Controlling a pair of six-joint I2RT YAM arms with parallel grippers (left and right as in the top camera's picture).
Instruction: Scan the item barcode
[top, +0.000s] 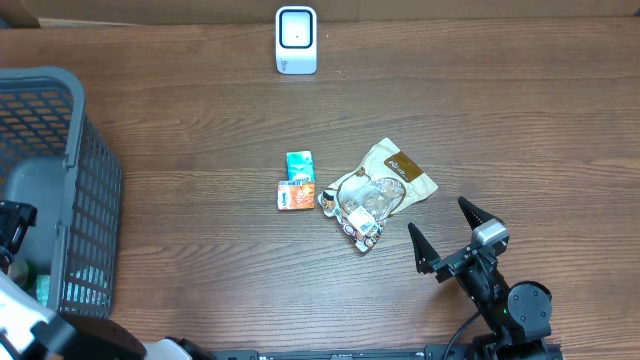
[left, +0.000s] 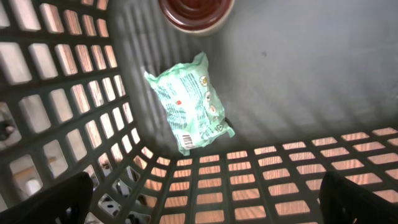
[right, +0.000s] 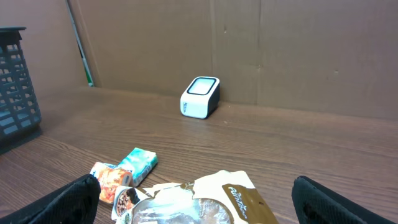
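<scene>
My left gripper (left: 205, 202) hangs open inside the grey mesh basket (top: 95, 190) with nothing between its fingers. Below it a green snack packet (left: 189, 102) lies on the basket floor, a barcode showing near its lower end. The white barcode scanner (top: 296, 40) stands at the far edge of the table. My right gripper (top: 438, 217) stands open above the table at the front right, just short of a beige and brown pouch (top: 385, 180). In the right wrist view that pouch (right: 239, 199) lies between the open fingers and the scanner (right: 200, 97) stands beyond it.
A teal packet (top: 299, 165) and an orange packet (top: 295, 195) lie left of the pouch, and its near end is printed. A dark red round lid (left: 196, 11) sits in the basket. Cardboard walls stand behind the table.
</scene>
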